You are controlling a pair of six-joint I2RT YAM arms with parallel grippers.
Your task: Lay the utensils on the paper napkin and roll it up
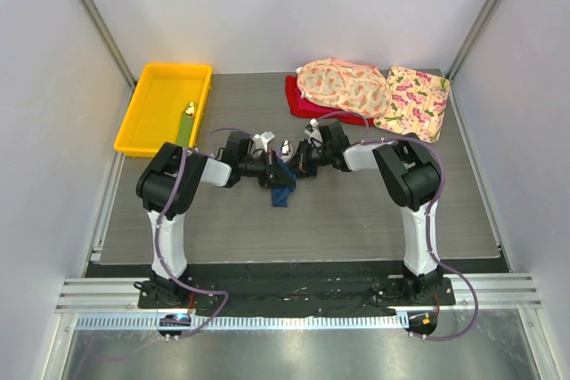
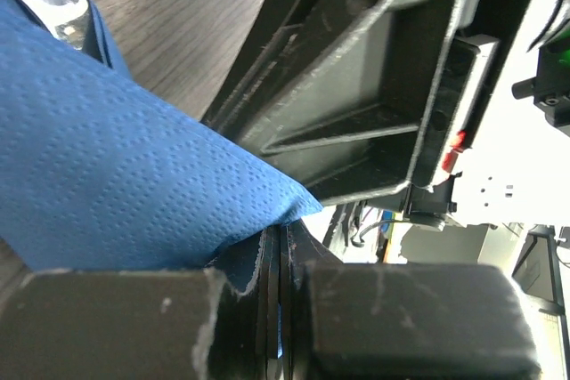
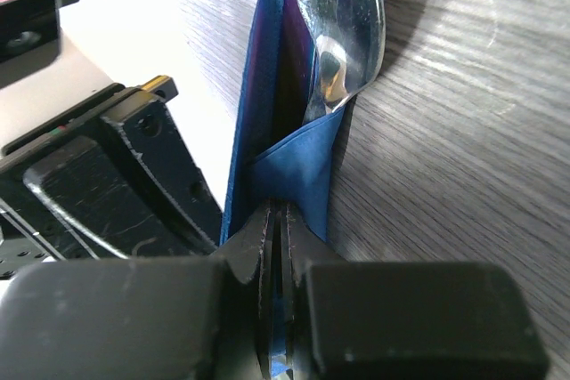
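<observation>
Findings at this moment:

My left gripper (image 2: 280, 251) is pinching a thin dark navy-blue paper napkin (image 2: 116, 184). Its two black fingers are pressing together on a corner of the sheet, with only paper between them. My right gripper (image 3: 279, 220) is clamping a folded edge of the same napkin in the same way.

Both grippers are meeting over the middle of the grey wood-grain table (image 1: 356, 211). The napkin is bunching into a small bundle between them and slightly nearer. I cannot tell whether it is resting on the surface.

In the right wrist view the napkin is wrapping around a shiny silver metal spoon head (image 3: 343, 33), which is protruding from the open end. A purple strip is showing inside the fold, probably a handle. Any other utensils are hidden.

Handling assessment: the paper is looking light, soft and embossed, so I am expecting it to crease readily and tear under a sharp pull. The cutlery is stiff and smooth and could slide out of the open end. In my judgement the safest hold is on doubled layers beside the handles, not on a single-ply corner.
</observation>
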